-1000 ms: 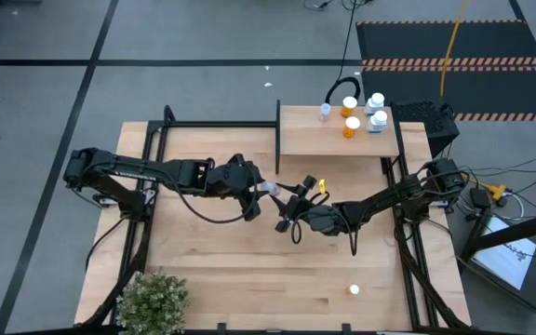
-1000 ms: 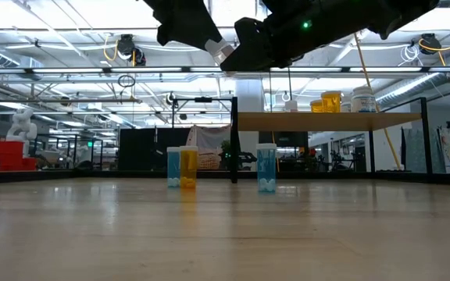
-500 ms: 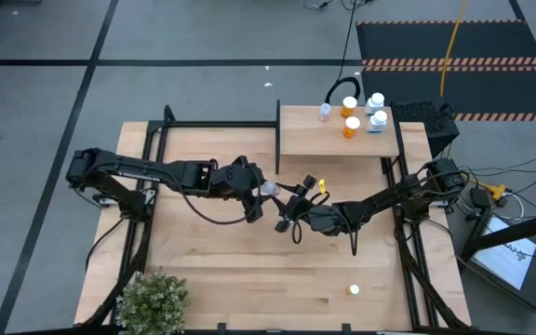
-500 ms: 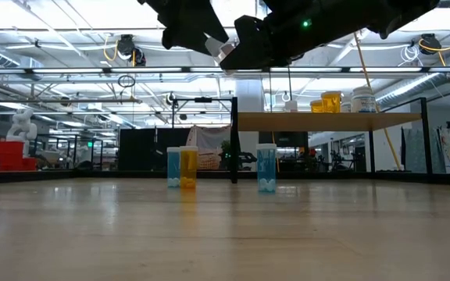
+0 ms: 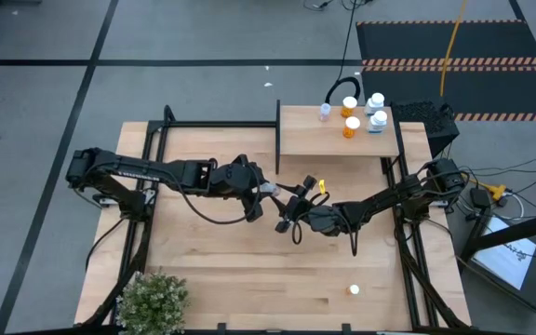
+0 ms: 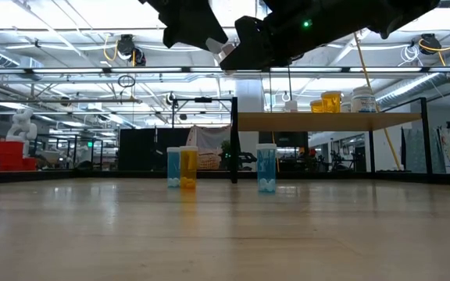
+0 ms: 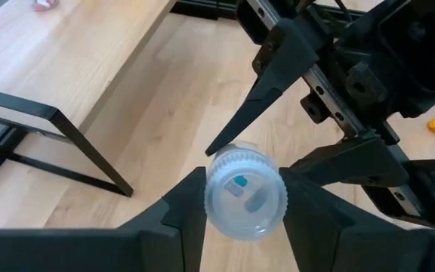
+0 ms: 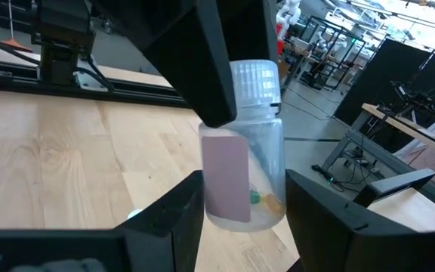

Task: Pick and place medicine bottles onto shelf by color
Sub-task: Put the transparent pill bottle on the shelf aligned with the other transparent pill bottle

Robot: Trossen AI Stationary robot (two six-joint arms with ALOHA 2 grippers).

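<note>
Clear medicine bottle (image 7: 245,193) hangs in mid-air short of the shelf (image 5: 335,132), pinched by the left tool (image 5: 264,189); the right tool (image 5: 291,207), nearer the shelf, brackets its body, grip unclear.

2 grippers, 1 clear bottle (image 7: 245,192) between them; 5 bottles on shelf (image 5: 298,140); 1 plant (image 5: 152,300).

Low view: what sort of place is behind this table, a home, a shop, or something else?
Most likely a robotics lab or workshop. Exposed ceiling ducts and strip lights run overhead, a white robot figure stands among equipment at the back, and from above, cables and hazard-striped floor mats lie around the table.
</note>
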